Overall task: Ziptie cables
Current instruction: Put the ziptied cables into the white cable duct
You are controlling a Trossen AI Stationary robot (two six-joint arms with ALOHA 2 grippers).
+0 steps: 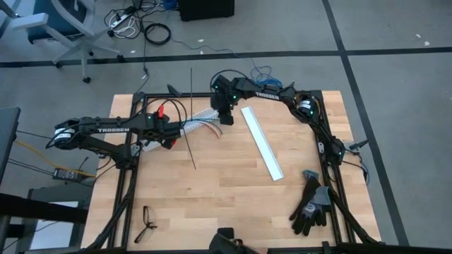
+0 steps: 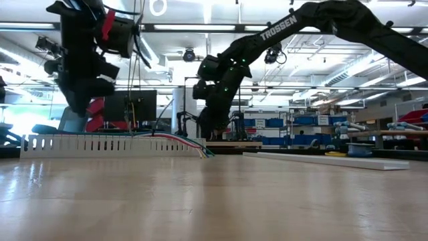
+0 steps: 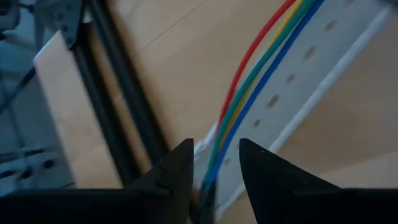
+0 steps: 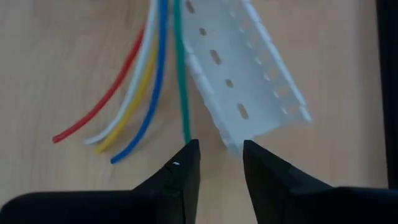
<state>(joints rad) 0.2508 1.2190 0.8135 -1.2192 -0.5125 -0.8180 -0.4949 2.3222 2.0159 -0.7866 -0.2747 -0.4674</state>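
Bare tabletop lies open between the white channel, the gloves and a thin black strip.

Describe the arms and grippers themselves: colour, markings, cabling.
Both arms are black, jointed, with white TROSSEN lettering on the links. The left arm carries red parts near its wrist; the right arm shows small green lights and black cables along it. The left gripper and right gripper each have two dark, wedge-shaped fingers.
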